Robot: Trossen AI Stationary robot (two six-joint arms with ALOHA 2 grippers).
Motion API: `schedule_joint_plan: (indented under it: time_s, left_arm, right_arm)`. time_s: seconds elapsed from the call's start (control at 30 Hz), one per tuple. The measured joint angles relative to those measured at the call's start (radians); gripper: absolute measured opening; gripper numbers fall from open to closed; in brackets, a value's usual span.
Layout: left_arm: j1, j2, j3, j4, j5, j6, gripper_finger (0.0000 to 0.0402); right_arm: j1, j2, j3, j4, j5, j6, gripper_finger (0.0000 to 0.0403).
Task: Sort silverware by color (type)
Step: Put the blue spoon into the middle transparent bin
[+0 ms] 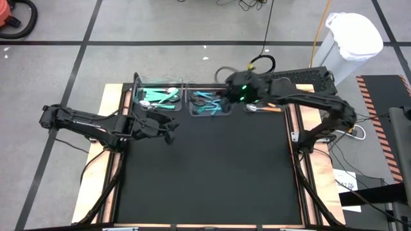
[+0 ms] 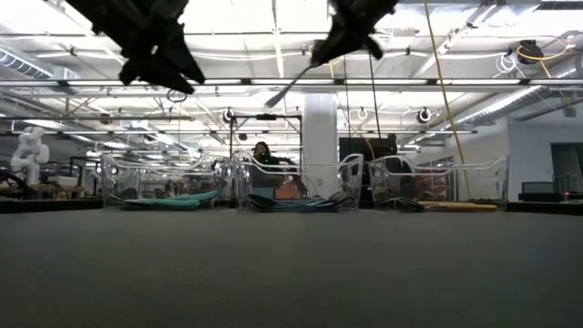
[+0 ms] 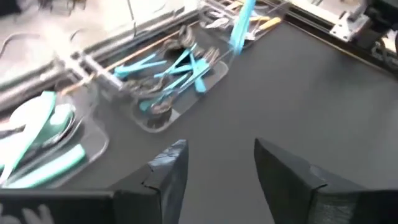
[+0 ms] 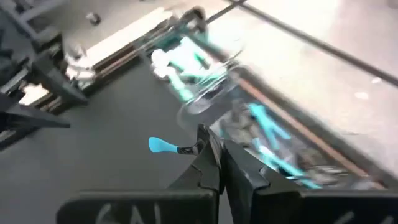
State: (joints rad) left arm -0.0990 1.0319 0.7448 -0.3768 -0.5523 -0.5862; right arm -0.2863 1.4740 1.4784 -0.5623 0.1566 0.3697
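Three clear trays stand in a row at the mat's far edge. The left tray (image 1: 137, 96) holds teal-green silverware (image 1: 159, 96), the middle tray (image 1: 191, 108) light-blue silverware (image 1: 209, 102), and the right one orange silverware (image 1: 264, 108). My right gripper (image 4: 216, 152) is up above the middle tray, shut on a light-blue utensil (image 3: 241, 25). My left gripper (image 3: 214, 168) stands open with nothing between its fingers, over the bare mat just in front of the left tray (image 3: 93, 146). My right gripper pinches the light-blue utensil between its two fingertips (image 4: 205, 149), which lie across it. The blue handle (image 4: 163, 145) sticks out to one side. The utensil is lifted clear and slants down below the fingers (image 2: 291, 89). The fingers hide which end they hold.
The black mat (image 1: 212, 173) in front of the trays is bare. Wooden boards (image 1: 110, 96) frame it left and right. A white bin (image 1: 350, 38) stands beyond the table's far right corner. A person (image 2: 262, 155) sits far off behind the trays.
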Motion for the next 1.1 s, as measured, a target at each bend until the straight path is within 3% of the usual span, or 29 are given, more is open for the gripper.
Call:
schedule_joint_plan:
  time_s: [0.23,0.4,0.6,0.8,0.93,1.1]
  left_arm:
    - [0.0,-0.113,0.0,-0.019,-0.015,-0.065,0.0183]
    - [0.001,-0.175,0.0,-0.031,-0.142,-0.115,0.0173]
    - [0.016,-0.205,0.0,-0.03,-0.277,-0.105,0.0164]
    - [0.069,-0.205,0.0,-0.01,-0.281,-0.114,0.0164]
    - [0.073,-0.209,0.0,0.021,-0.264,-0.091,0.0164]
    - [0.072,-0.231,0.0,0.034,-0.159,-0.065,0.0164]
  right_arm:
    - [-0.148,-0.111,-0.004,-0.158,0.001,-0.032,0.0003]
    - [-0.245,-0.145,-0.031,-0.229,-0.015,-0.074,0.0003]
    - [-0.308,-0.119,-0.136,0.1,-0.213,-0.014,0.0003]
    - [-0.308,0.023,-0.21,0.265,-0.214,0.1,0.0006]
    - [-0.308,0.086,-0.209,0.323,-0.215,0.159,0.0047]
    - [-0.316,0.088,-0.21,0.341,-0.236,0.165,0.0137]
